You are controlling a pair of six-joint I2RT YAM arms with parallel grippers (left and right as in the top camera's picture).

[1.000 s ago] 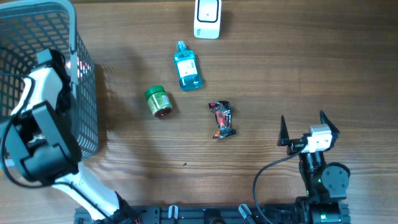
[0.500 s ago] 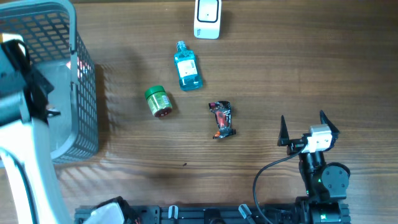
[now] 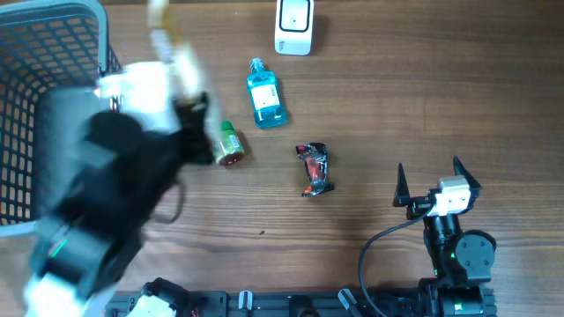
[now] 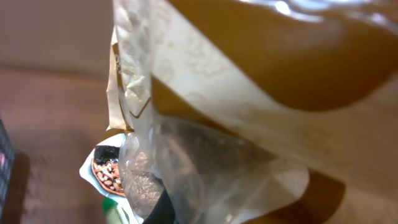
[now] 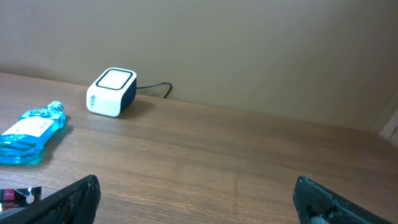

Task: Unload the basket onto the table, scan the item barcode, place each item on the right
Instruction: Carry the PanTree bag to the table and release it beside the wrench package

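Tan paper and clear crinkled film are making up the packet point(image 4: 261, 106), which is filling nearly the whole left wrist view. Something dark and grainy is showing through the transparent part, and no barcode is facing this camera. From overhead the packet is appearing only as a pale, motion-smeared streak at about eleven o'clock of the table point(image 3: 397, 97). It is hanging in the air just beside the basket point(image 3: 35, 62), on the nine o'clock side of the scanner point(image 3: 293, 25).

The left gripper point(image 3: 172, 70) is clamping on the packet, jaws pinched tight on the thin film, though its fingers are lost in the blur. The right gripper point(image 3: 429, 176) is idling at four o'clock, jaws spread wide with nothing between them.

The packet is looking light, floppy and slick. Pinched at one edge, it is likely to be sagging and swinging, and the film may be wrinkling or glaring over the code. The safest hold is probably along a stiffer sealed seam, leaving the printed panel flat and free to face the scanner. Squeezing the belly is risking crushed contents.

A blue bottle point(image 3: 264, 97) is lying at twelve o'clock. A green jar point(image 3: 229, 148) is sitting beside the arm, and a dark wrapper point(image 3: 315, 167) is lying near the centre.
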